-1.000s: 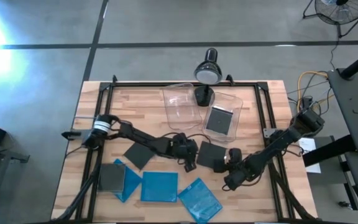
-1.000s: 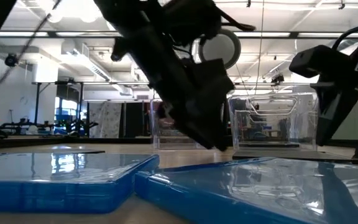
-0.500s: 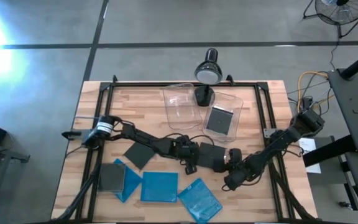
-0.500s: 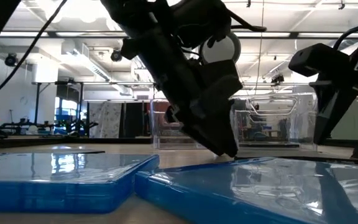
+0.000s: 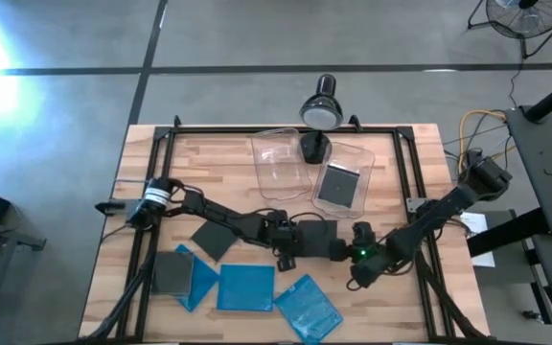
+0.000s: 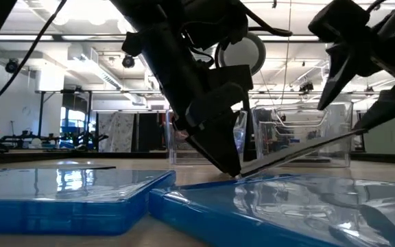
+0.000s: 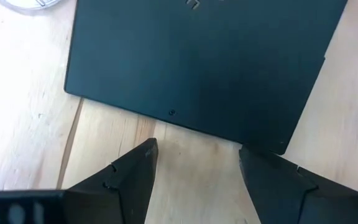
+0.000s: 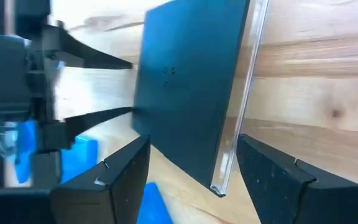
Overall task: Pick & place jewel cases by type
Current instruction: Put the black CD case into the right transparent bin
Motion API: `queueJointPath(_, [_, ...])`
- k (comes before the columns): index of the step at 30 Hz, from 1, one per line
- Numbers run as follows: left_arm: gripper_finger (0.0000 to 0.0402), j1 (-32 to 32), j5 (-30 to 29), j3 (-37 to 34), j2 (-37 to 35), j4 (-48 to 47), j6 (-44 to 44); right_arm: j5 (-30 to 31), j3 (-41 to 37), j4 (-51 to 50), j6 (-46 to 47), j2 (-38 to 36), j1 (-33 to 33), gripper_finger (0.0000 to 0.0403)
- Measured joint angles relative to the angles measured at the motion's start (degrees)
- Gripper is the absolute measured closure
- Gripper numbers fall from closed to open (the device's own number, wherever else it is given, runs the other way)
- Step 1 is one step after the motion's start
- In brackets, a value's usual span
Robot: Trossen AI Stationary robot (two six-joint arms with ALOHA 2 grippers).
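Note:
A dark jewel case (image 5: 317,234) lies mid-table between my two grippers. It is tilted (image 6: 300,152), with its left edge on the table and its right edge raised. My left gripper (image 5: 286,241) is open at the low edge (image 7: 194,162). My right gripper (image 5: 359,247) is open around the raised edge (image 8: 191,168). Another dark case (image 5: 214,238), a grey one (image 5: 171,273) and three blue ones (image 5: 245,287) lie flat near the front. One dark case (image 5: 339,184) lies inside a clear bin. My left gripper points steeply down at the case's low left edge (image 7: 272,148). One fingertip (image 7: 248,155) meets that edge near a corner, and the other fingertip stays short of it. My right gripper slants down from the table's right, one finger above the case and one below. The raised right edge (image 8: 232,149) rests on the lower finger (image 8: 253,155). The upper finger stands apart from the case's face.
Two clear bins (image 5: 281,158) (image 5: 348,163) stand at the far middle, with a black lamp (image 5: 319,110) behind them. Blue cases (image 6: 266,206) fill the near foreground. A black frame rail (image 5: 142,192) borders the table.
My right gripper has risen and taken the case's right edge up with it. The case, flat a second ago, now stands tipped, its left edge still on the table by my left gripper. It has also slid a little toward the table's left.

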Motion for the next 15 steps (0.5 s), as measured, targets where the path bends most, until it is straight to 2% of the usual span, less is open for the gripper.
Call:
queueJointPath(6, [0.0188,0.0,-0.2,0.0,0.0,0.1,-0.3,8.0,0.5,8.7,-7.0,-0.1,-0.5,0.0172])
queueJointPath(9, [0.0188,-0.1,-0.3,0.0,0.0,0.0,-0.5,7.3,0.5,10.7,-10.2,0.0,-0.9,0.0172])
queueJointPath(15, [0.0188,-0.1,-0.3,0.0,0.0,0.0,-1.1,3.5,0.6,10.2,-6.3,1.1,-2.3,0.0174])
